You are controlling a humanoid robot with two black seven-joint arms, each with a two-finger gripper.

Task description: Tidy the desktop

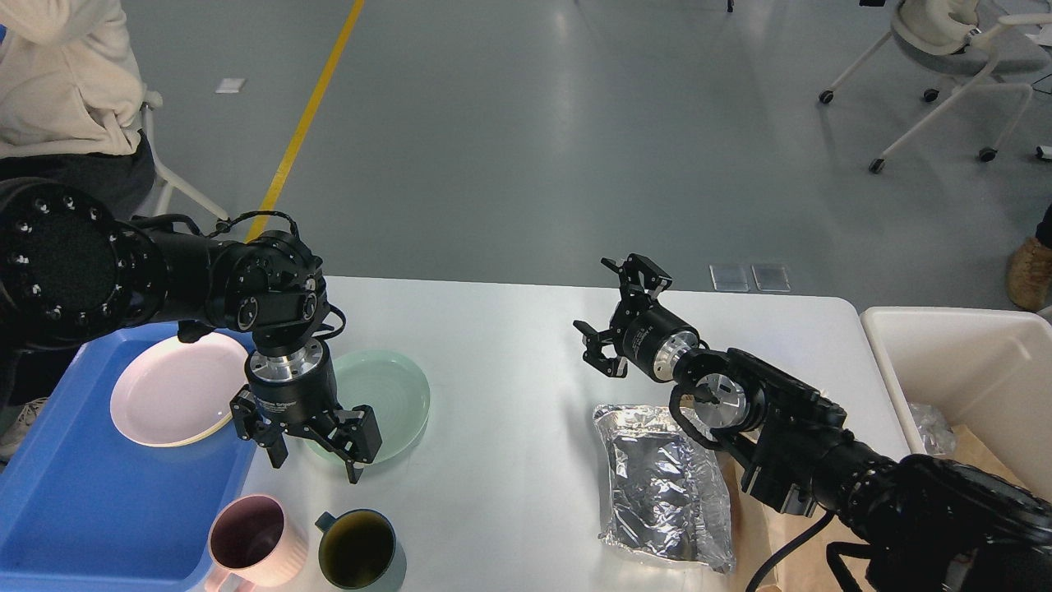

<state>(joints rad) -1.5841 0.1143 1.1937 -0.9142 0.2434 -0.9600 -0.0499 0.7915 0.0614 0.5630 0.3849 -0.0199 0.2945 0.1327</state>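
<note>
Tidy-up partly done on wide white smooth desktop spanning our view: pink round plate sits in blue plastic tray. Pale green plate, two mugs, foil pouch remain. Our left gripper and right gripper spread wide, empty.

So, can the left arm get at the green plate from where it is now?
Probably yes. The left gripper hangs open over the near-left edge of the green plate, which lies flat on the desktop with nothing on it. The two mugs sit nearer, apart from the plate.
</note>
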